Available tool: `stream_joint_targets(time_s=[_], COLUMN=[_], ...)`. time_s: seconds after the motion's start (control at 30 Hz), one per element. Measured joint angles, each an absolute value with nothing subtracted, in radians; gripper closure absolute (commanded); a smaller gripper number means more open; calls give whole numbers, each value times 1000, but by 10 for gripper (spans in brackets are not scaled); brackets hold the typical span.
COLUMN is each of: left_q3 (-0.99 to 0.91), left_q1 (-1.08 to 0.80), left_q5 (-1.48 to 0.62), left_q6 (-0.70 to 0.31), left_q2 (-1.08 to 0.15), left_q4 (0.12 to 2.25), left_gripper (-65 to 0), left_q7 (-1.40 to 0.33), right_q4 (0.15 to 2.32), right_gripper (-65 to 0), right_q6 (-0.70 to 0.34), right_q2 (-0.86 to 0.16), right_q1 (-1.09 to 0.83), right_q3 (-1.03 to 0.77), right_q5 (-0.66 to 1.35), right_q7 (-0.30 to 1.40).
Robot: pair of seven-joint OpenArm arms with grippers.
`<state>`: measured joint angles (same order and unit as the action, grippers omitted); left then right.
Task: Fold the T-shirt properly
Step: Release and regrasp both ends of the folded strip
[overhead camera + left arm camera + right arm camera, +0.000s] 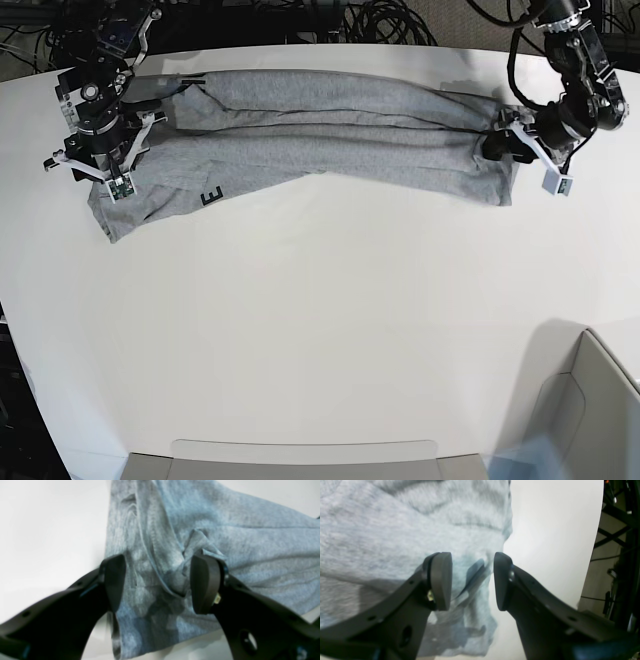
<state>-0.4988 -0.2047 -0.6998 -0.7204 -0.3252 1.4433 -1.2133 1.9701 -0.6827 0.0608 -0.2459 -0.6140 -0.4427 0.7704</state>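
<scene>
t-shirt [300,130] stretched out in base view, wrist views show left gripper [157,585] and right gripper [472,581] spread

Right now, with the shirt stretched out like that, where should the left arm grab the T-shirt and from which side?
Probably the bunched corner at the T-shirt's end, where cloth puckers between the left gripper's open jaws. Come straight down from above: the T-shirt lies flat in a long band on the table, so only that raised fold gives the fingers something to pinch.
</scene>
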Motion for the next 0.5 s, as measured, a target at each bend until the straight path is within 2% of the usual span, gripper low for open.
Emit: stream_joint_targets(time_s=[0.1, 0.17, 0.3, 0.47, 0.5], left_q3=[-500, -500, -358, -281, -281], left_q1=[-199, -194, -179, -165, -166], left_q5=[-726, -738, -696, -704, -722], left_q6=[-728, -731, -710, -701, -706], left_q2=[-336, -336, -376, -387, -384], left_q4=[1380, 1362, 1363, 1335, 1327], left_gripper=[-406, -370, -231, -9, 0], left_q7=[-1153, -1148, -1148, -1122, -1115], right_q4=[1970, 1970, 1970, 1970, 1970], right_gripper=[-272, -272, -272, -272, -272], right_q6=[-683, -683, -683, -683, -683], right_q2=[61, 60, 61, 61, 61], right_q1=[-247, -247, -237, -233, -234], right_q3=[-614, -614, -614, -614, -617], right_q5=[-442, -442, -442, -442, -442], right_q7=[770, 770, 770, 770, 770])
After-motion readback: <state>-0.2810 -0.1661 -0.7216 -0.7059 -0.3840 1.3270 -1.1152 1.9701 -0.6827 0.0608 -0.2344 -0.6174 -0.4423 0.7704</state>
